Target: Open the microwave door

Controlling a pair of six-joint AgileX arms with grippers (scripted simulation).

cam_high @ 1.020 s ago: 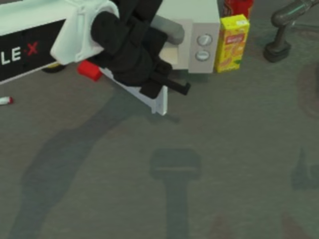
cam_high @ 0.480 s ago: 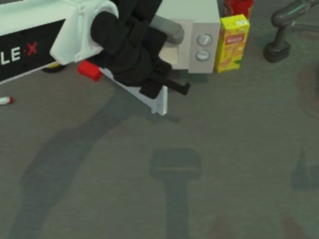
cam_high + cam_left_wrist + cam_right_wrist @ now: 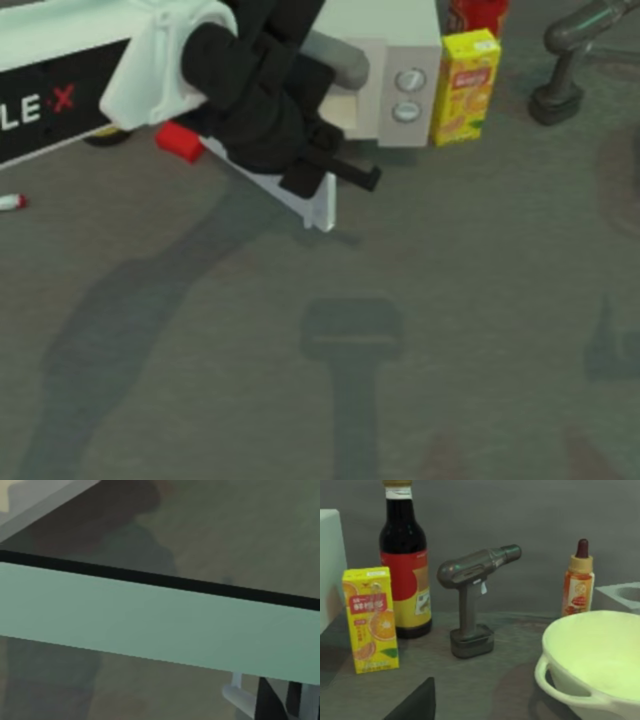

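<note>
The white microwave (image 3: 392, 60) stands at the table's far edge, its two round knobs facing the front. The microwave door (image 3: 300, 195) is swung partly open and angles out toward the front right, leaving the cream interior (image 3: 345, 108) exposed. My left gripper (image 3: 345, 172) sits at the door's free end, shut on the slim handle (image 3: 239, 698). In the left wrist view the door's edge (image 3: 150, 620) runs across as a pale green band, with a black finger (image 3: 270, 705) against the handle. Only a dark part of my right gripper (image 3: 417, 705) shows, parked at the right, away from the microwave.
A yellow juice carton (image 3: 465, 85) stands against the microwave's right side, with a dark sauce bottle (image 3: 405, 565) behind it and a grey drill (image 3: 565, 60) further right. A dropper bottle (image 3: 579, 580) and a pale bowl (image 3: 595, 660) are near the right arm. A small red block (image 3: 180, 142) lies left of the door.
</note>
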